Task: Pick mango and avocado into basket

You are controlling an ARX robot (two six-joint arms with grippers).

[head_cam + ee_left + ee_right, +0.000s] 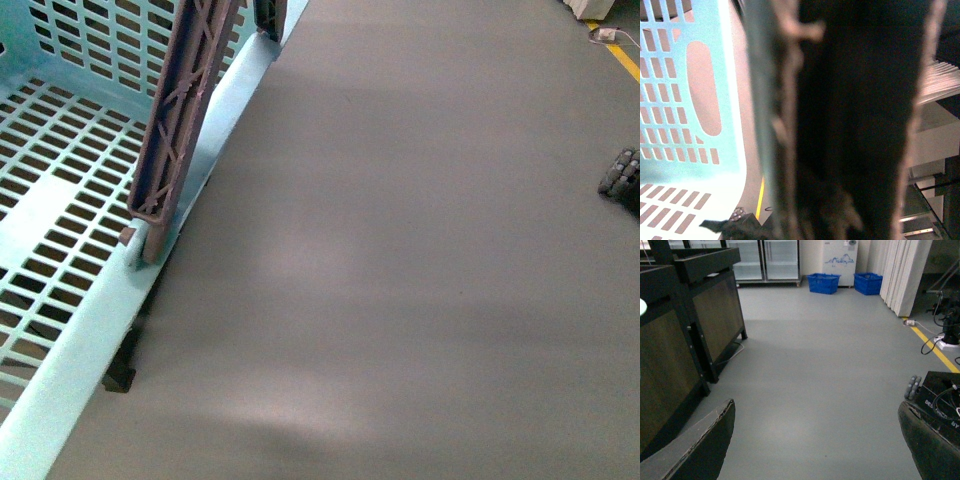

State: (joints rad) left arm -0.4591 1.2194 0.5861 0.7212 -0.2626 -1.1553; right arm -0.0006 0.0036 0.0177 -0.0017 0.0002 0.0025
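The light teal basket (60,200) fills the left of the front view, hanging above the grey floor. Its slotted bottom shows nothing lying on it, and its brown-grey handle (185,100) stands upright. In the left wrist view the handle (785,125) is a dark blurred band up close with my left gripper (850,130) shut on it, and the basket's teal wall (685,100) lies beside it. My right gripper (815,450) stands open over bare floor, with only its two dark fingertips (695,450) showing. The mango and the avocado are out of view.
Dark wooden stands (680,340) line one side of the aisle. Two blue baskets (824,282) sit at the far wall by glass-door fridges. A yellow floor line (935,347), cables and a wheeled black base (940,395) lie on the other side. A grey wheel (622,175) shows nearby.
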